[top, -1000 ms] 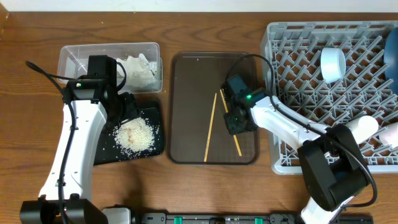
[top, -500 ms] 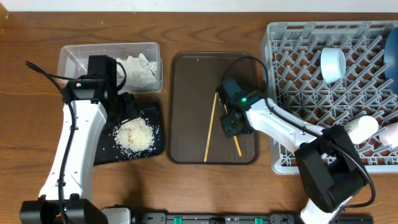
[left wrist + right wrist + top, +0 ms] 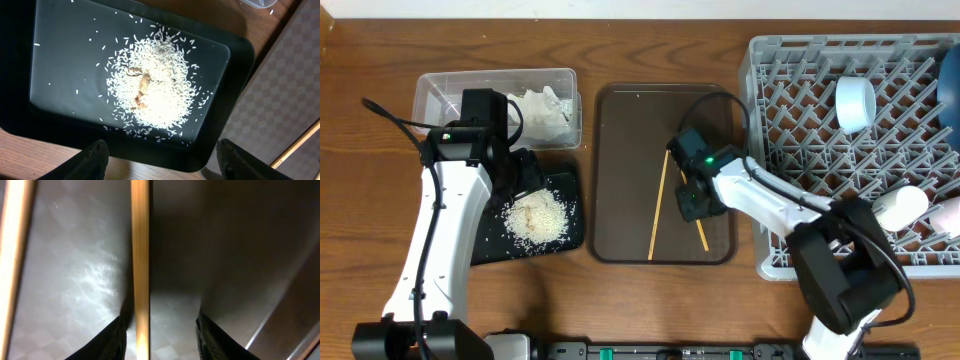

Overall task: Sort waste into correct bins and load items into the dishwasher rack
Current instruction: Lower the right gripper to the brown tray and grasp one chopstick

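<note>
The right pincer (image 3: 160, 332) has edged sideways over the tray (image 3: 620, 130) and now straddles a chopstick (image 3: 140, 240), released, ready to clench; the left pincer (image 3: 164, 156) hangs released over rice (image 3: 150, 95).

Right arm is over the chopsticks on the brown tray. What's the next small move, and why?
Probably close the right gripper. In the wrist view its jaws stand open astride one chopstick lying flat on the brown tray; the other chopstick lies outside.
</note>
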Robot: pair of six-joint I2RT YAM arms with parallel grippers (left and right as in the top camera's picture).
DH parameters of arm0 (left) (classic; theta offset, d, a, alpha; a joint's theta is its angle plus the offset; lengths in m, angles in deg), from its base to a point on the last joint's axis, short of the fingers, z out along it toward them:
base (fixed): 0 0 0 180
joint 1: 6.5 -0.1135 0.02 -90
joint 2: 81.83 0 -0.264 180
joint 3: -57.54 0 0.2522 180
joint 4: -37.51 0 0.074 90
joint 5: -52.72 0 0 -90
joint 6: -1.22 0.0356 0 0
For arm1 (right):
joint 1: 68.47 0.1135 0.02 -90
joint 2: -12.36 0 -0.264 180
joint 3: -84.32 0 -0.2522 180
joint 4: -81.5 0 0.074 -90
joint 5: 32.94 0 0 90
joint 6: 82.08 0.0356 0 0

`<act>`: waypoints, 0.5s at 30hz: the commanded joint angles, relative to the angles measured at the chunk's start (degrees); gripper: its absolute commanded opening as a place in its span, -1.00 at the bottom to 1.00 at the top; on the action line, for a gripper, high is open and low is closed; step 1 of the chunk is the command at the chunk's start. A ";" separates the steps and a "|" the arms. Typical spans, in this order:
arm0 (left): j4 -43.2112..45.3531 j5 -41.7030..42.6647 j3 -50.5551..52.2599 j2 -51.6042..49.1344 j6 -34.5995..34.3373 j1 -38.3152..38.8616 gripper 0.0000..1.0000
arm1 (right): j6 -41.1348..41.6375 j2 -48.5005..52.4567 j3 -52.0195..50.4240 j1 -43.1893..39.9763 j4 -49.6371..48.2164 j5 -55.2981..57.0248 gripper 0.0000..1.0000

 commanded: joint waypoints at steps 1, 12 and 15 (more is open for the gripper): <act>-0.33 -0.31 0.33 0.68 -0.55 -0.28 0.44 | 1.03 2.78 -0.66 0.70 0.04 0.46 -0.11; -0.35 -0.31 0.33 0.68 -0.55 -0.28 0.44 | 1.03 2.36 -0.46 -0.44 0.07 0.48 -0.92; -0.35 -0.28 0.33 0.68 -0.55 -0.28 0.45 | 0.96 0.74 -0.26 -1.31 0.26 0.46 -0.98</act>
